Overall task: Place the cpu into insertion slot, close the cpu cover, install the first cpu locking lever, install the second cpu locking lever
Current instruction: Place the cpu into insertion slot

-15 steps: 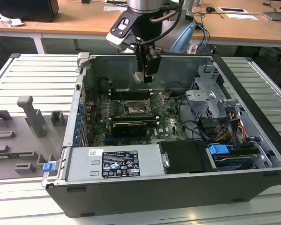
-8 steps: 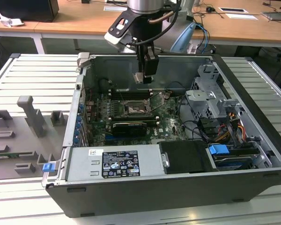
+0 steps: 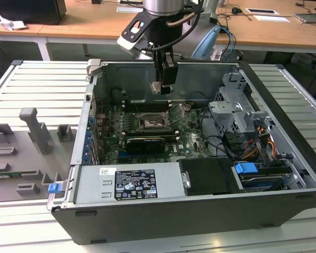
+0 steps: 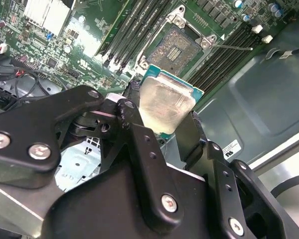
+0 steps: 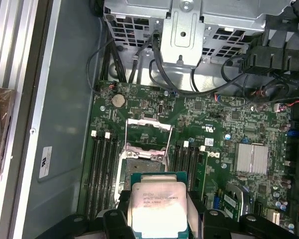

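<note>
Slatted metal bench [image 3: 37,79], open computer case [image 3: 147,224] lying on it. Pincer [image 4: 162,115] is clamped on the cpu [image 4: 167,99] by two opposite edges, silvery top facing both wrist views. The chip hangs clear above the board. Insertion slot [image 5: 142,160] sits below and just ahead of the fingertips — bare, contacts showing. Cpu cover [image 5: 149,123] stands open beyond the slot, and a thin locking lever [image 4: 234,48] is swung out. My reading: nothing seated yet — placing, cover and both levers all remain.

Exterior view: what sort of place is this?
Probably a robotics lab bench: an open PC case on a slatted metal table, wooden desks behind, and the tool holding the cpu over the motherboard.
</note>
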You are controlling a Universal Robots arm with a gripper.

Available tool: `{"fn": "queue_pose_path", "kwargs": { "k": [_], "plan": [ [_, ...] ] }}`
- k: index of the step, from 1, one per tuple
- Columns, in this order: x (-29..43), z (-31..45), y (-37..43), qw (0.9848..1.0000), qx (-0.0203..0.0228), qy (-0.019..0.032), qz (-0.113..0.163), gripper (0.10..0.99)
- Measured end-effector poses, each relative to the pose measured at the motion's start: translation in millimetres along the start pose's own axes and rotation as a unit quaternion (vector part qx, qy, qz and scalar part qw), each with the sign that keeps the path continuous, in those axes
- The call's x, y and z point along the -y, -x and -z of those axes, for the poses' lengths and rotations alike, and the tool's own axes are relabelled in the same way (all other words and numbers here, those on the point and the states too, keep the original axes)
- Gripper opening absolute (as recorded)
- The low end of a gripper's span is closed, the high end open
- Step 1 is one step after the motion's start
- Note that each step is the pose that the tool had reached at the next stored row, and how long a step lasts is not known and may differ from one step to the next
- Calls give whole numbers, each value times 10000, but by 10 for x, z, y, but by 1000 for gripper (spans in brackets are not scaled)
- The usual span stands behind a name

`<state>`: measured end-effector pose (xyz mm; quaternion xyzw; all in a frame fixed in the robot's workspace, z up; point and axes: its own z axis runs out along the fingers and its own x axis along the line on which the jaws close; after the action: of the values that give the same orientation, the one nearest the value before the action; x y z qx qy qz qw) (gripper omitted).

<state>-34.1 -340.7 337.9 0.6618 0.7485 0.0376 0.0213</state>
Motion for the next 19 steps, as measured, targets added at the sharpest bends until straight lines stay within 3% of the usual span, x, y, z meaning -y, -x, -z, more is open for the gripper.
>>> {"fn": "queue_pose_path", "kwargs": {
  "k": [5, 10, 19],
  "plan": [
    [1, -9, 0, 10000, 7, 2, -86, 529],
    [3, -41, -1, 9987, 43, 9, -508, 529],
    [9, -92, -1, 9987, 43, 8, -509, 529]
  ]
}}
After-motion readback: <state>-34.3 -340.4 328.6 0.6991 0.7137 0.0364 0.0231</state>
